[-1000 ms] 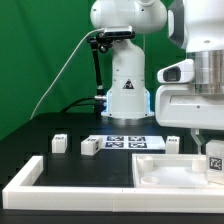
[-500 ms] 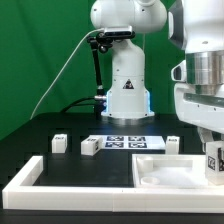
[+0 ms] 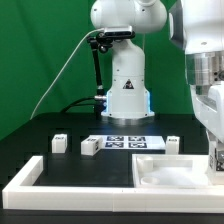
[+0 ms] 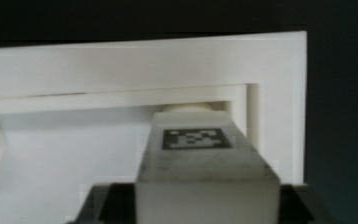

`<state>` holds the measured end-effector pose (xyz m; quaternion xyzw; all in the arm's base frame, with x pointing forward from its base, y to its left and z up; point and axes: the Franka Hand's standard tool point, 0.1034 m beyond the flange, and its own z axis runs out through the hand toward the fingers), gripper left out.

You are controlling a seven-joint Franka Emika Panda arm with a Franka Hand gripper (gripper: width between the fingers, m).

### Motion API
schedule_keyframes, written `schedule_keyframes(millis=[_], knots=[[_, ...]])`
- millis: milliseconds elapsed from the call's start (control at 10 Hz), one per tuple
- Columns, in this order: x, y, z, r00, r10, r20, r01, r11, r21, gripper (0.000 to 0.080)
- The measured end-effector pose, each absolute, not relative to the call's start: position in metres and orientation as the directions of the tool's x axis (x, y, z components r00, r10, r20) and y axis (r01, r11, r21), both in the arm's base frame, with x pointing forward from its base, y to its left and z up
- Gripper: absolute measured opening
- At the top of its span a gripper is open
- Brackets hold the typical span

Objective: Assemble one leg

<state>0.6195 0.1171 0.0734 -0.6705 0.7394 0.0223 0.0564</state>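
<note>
Table surface (image 3: 60, 172): black. Backdrop (image 3: 40, 50): green. Border frame (image 3: 60, 186): white. Panel (image 3: 165, 170) with raised edges: white. Marker board (image 3: 125, 142): white, carrying black-and-white square tags. Loose legs on the table, e.g. (image 3: 90, 145): white, each with a black-and-white tag. Leg (image 4: 201, 150) in the wrist view: pale grey-white, black-and-white checkered tag. Robot base (image 3: 125, 80): white.

The leg (image 4: 204, 160) looks like smooth white plastic with a matt finish — its printed black-and-white tag seems flat, paper-like. The panel (image 3: 170, 172) and the border frame (image 3: 60, 189) share that matt white look. The table (image 3: 75, 160) is dull black — the robot base (image 3: 127, 85) glossy white.
</note>
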Motion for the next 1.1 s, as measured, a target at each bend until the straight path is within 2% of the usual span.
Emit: schedule_keyframes(millis=[200,300,400,800,900,1100], knots=[[0.619,0.118,0.073,-0.08,-0.99,-0.113,-0.995,0.086,-0.044,0.0299],[0.619,0.118,0.073,-0.035,-0.993,-0.111,-0.998,0.04,-0.049,0.0516],[0.62,0.119,0.075,0.065,-0.992,-0.108,-0.997,-0.06,-0.052,0.0607],[0.622,0.119,0.076,0.482,-0.873,-0.072,-0.875,-0.476,-0.093,0.0648],[0.621,0.121,0.076,0.598,-0.799,-0.052,-0.8,-0.593,-0.096,0.0649],[0.619,0.13,0.076,0.718,-0.696,-0.016,-0.695,-0.714,-0.08,0.0649]])
